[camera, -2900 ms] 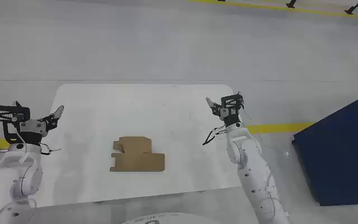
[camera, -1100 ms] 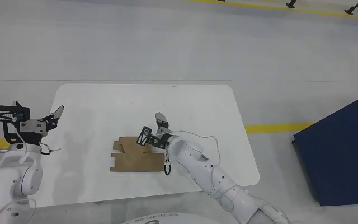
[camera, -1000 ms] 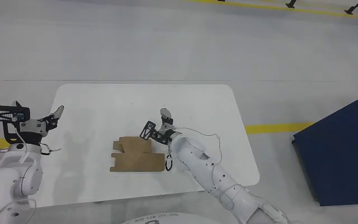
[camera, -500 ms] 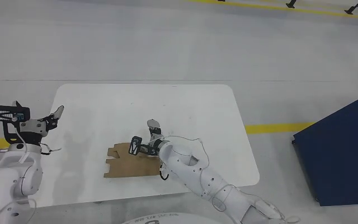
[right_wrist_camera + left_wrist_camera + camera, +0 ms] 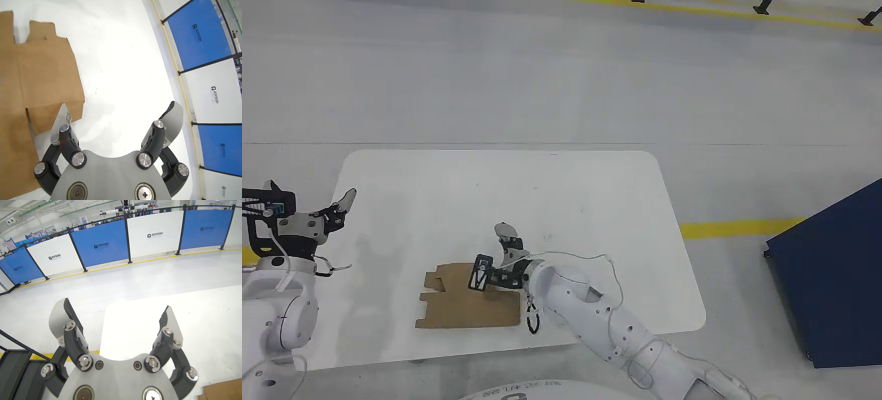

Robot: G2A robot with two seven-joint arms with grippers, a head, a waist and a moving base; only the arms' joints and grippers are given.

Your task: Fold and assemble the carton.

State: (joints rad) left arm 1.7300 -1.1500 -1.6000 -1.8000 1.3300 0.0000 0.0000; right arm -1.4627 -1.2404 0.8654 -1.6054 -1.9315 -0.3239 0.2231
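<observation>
Flat brown cardboard carton blank (image 5: 467, 295) lies on the white rounded desk (image 5: 572, 190), left of centre, close to the front edge. At its far-right corner sits the right gripper (image 5: 492, 255), fingers wide apart, gripping nothing. In the wrist view one fingertip overlaps a flap, so it is not hooked under to raise that flap.

Suggest: keep that finger low, lift along the crease, and avoid shoving the blank frontward, where margin is thin. Room lies toward the far side and right.

At the desk's left edge hangs the left gripper (image 5: 310, 200), fingers wide apart, nothing held. It could pin the blank.
</observation>
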